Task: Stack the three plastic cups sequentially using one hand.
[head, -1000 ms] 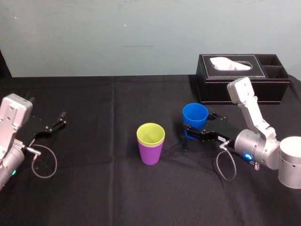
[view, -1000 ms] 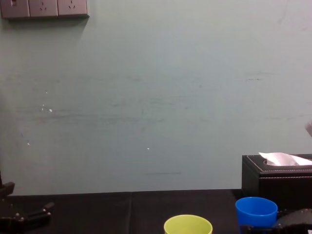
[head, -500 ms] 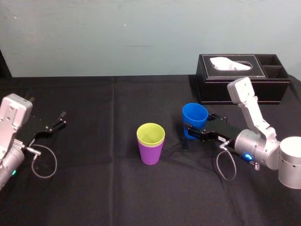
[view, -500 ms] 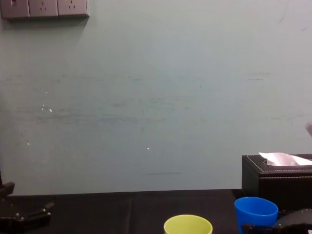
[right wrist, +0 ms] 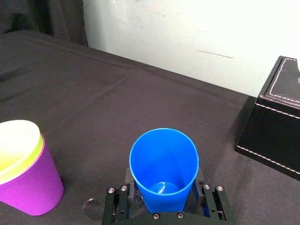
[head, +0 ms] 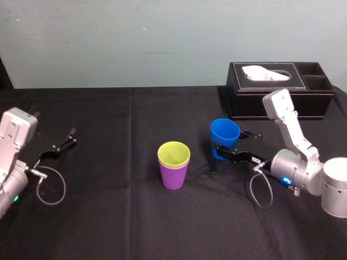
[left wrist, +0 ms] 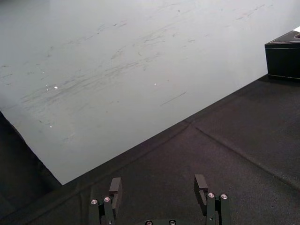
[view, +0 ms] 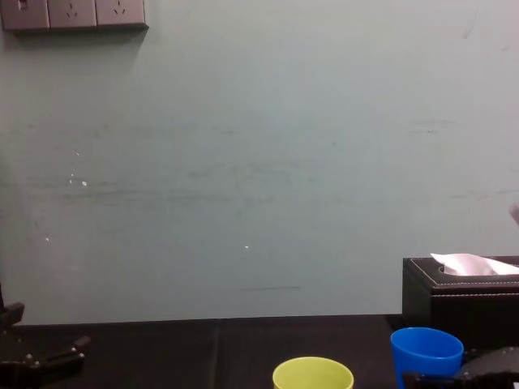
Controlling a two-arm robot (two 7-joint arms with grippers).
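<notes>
Currently seeing the right gripper (head: 219,153) clamped on the blue cup (head: 224,135), jaws narrowed onto its lower wall from both sides, mouth up, roughly upright. Located right of the middle of the table (head: 108,216), toward the back right corner, near but apart from the black tissue box (head: 279,92). Cannot tell whether its base clears the table. Left gripper (head: 69,136) parked by the left edge, jaws wide, holding nothing. Counting three cups: one purple cup (head: 174,174), one yellow-green cup (head: 173,153) nested inside it with only the rim band showing, one blue in the jaws. So: one stack of two at about mid-table, one loose cup, one tissue box, two grippers. Judging handling: light, thin smooth plastic, springy wall, slippery in a hard grip; likely to ovalise or squirt out if squeezed hard, so moderate force only. Probably stiffest near base and rim. Would prefer a hold nearer the rim for nesting; with this low hold, expect the jaws to meet the yellow-green rim before full seating, so plan to release with the base just inside and let it drop. Keep axis lined up over the stack and count on the taper to self-centre. Main risk: knocking over the light two-cup stack with a sideways nudge.
</notes>
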